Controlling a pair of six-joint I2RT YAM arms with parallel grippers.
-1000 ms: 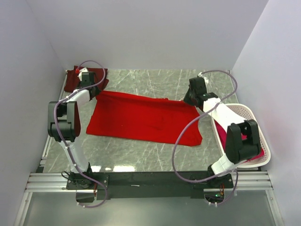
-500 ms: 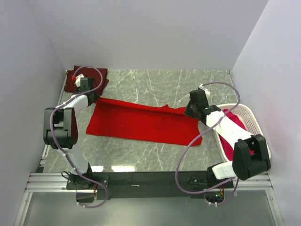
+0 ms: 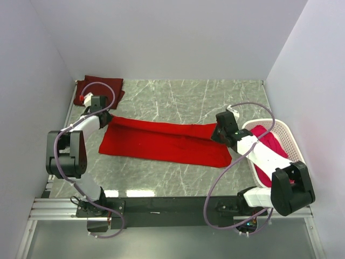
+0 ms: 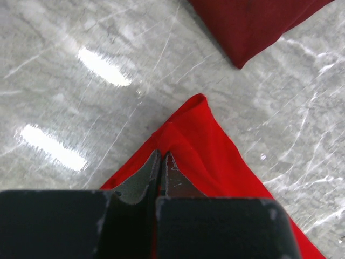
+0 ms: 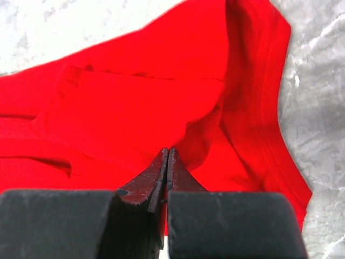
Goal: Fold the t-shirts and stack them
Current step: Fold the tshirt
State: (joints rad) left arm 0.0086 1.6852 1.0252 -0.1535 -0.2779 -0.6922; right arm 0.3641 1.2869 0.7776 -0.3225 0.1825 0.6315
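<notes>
Your left claw and right claw each pinch a far corner of the red t-shirt, stretched side to side on the tabletop; its free edge lies on the near side.

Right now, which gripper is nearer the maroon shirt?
Left. The left gripper pinches the red shirt close beside the maroon shirt; the right gripper grips its far end.

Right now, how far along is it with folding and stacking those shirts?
Done: one dark maroon shirt lies folded in the far left corner. In hand: the left claw and right claw are each shut on a far corner of the bright red shirt, stretched across the table. Left: finishing that fold, stacking it, then the pinkish-red cloth waiting in the white basket.
</notes>
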